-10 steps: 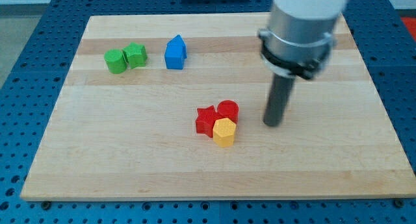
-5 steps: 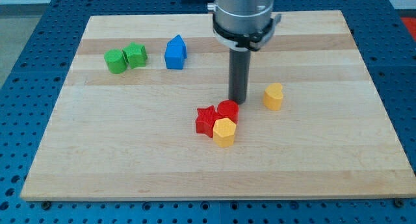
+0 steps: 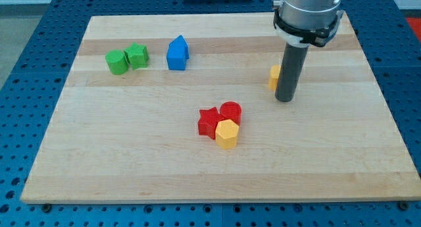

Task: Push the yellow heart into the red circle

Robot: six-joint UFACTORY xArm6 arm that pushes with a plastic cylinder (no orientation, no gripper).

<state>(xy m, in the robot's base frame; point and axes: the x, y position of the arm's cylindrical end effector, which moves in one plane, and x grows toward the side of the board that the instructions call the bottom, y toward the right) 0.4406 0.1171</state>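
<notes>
The yellow heart (image 3: 273,77) lies right of the board's centre, and only its left part shows from behind my rod. My tip (image 3: 285,99) rests on the board just below and to the right of it, close against it. The red circle (image 3: 231,111) lies down and to the left of the tip, a short gap away. It sits in a tight cluster with a red star (image 3: 208,122) and a yellow hexagon (image 3: 227,133).
Two green blocks (image 3: 118,62) (image 3: 137,56) sit side by side at the view's upper left. A blue cube and a blue triangle behind it lie to their right. The wooden board (image 3: 131,161) rests on a blue perforated table.
My rod swung left to just above the red circle, then back right to the yellow heart. The heart now sits higher in the view, partly hidden by the rod. The cluster is unmoved.
</notes>
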